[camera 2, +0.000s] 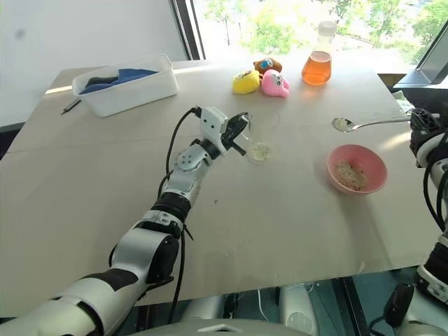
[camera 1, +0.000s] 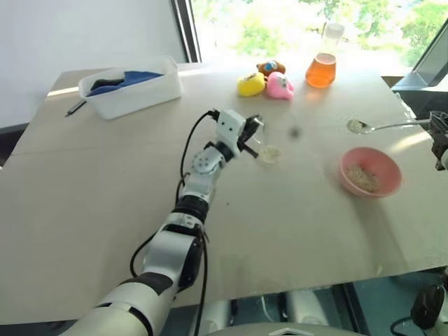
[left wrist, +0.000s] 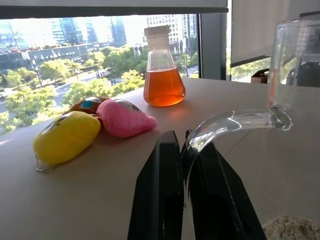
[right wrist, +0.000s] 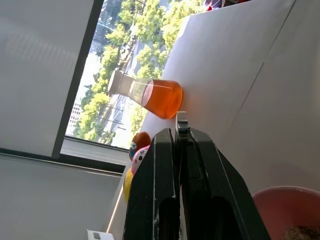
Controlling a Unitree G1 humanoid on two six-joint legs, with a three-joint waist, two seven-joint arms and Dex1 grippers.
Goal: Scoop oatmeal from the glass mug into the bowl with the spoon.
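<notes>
Presently your left gripper (left wrist: pixel 186 200) has its fingers (left wrist: pixel 157 195) pinched on the curved handle of the glass mug (camera 2: pixel 259 140), which stands upright near the middle of the bench (camera 2: pixel 280 231). In the left wrist view the clear handle runs from between the two fingers out to the mug wall. A thin layer of oatmeal (camera 2: pixel 260 150) lies at the bottom of the mug.

Your right gripper (right wrist: pixel 181 200) sits at the right edge of the bench, fingers clamped narrow on the handle end of the spoon (camera 1: pixel 388 127). The spoon is held roughly level, its oval end pointing toward the bench middle and carrying a small pale heap of flakes. That loaded end hangs above the bench, beyond the far rim of the bowl (camera 1: pixel 370 171) and not over its centre; it is well apart from the mug.

The bowl rests on the bench between the mug and your right gripper, nearer the gripper. It already holds a patch of oatmeal on its floor. The right wrist view shows the bowl's pink rim just beside the fingers.

At the far edge of the bench, a flask (camera 1: pixel 321 64) of orange liquid stands upright, with a yellow toy (camera 1: pixel 250 84), a pink toy (camera 1: pixel 279 86) and a smaller orange one clustered beside it. A white tub (camera 1: pixel 133 87) with blue cloth sits at the far left corner.
</notes>
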